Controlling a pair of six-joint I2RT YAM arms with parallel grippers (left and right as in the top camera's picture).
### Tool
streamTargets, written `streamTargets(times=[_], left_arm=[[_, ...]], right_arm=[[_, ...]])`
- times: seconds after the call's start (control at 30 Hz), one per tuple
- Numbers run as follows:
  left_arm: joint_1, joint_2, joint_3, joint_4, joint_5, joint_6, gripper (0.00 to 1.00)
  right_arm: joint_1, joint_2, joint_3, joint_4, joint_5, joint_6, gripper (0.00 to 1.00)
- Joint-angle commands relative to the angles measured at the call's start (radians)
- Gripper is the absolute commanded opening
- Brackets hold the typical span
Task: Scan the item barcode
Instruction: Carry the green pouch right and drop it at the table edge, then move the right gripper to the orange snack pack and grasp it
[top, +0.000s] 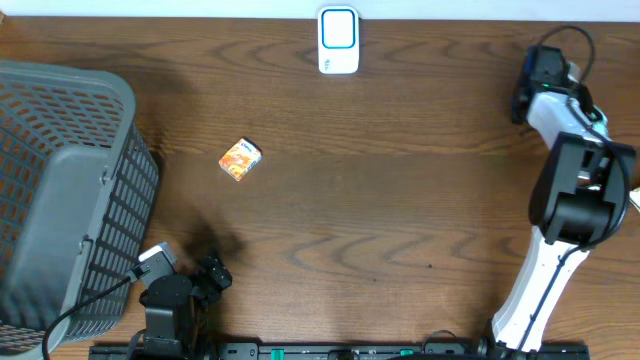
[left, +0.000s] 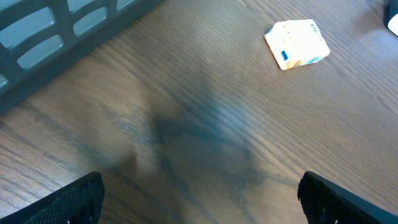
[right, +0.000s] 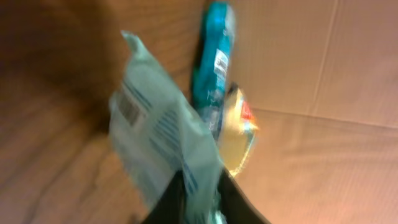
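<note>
My right gripper (right: 200, 186) is shut on the lower edge of a pale green packet (right: 158, 140), which is blurred and shows a barcode near its upper left. It hangs over the wooden table, beside a teal packet (right: 214, 56) and a yellow item (right: 239, 134). The white and blue scanner (top: 338, 40) stands at the table's far edge. A small orange and white box (top: 240, 159) (left: 297, 43) lies on the table. My left gripper (top: 205, 272) (left: 199, 202) is open and holds nothing, low over bare wood near the front edge.
A grey mesh basket (top: 60, 200) (left: 50, 37) fills the left side of the table, close to my left gripper. The right arm (top: 570, 190) reaches along the table's right edge toward the far right corner.
</note>
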Motion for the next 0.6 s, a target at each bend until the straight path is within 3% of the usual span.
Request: streamTargets(times=[0.0,0.1,0.27,0.43,0.57], left_arm=[[0.003,-0.002,-0.006,-0.059,-0.029,0.005,0.98],[0.003,-0.002,-0.006,-0.059,-0.029,0.005,0.98],[0.003,-0.002,-0.006,-0.059,-0.029,0.005,0.98],[0.003,-0.002,-0.006,-0.059,-0.029,0.005,0.98],[0.003,-0.002,-0.006,-0.059,-0.029,0.005,0.98]], right_arm=[[-0.042,-0.026,0.006,-0.114,-0.211,0.286,0.63],[-0.041,-0.047,0.01,-0.185,-0.417,0.347,0.99],[0.004,-0.183,0.01,-0.208,-0.76,0.402,0.99],[0.103,-0.384,0.01,-0.3,-1.133,0.617,0.99],[0.239,-0.48,0.01,-0.395,-1.328,0.685,0.99]])
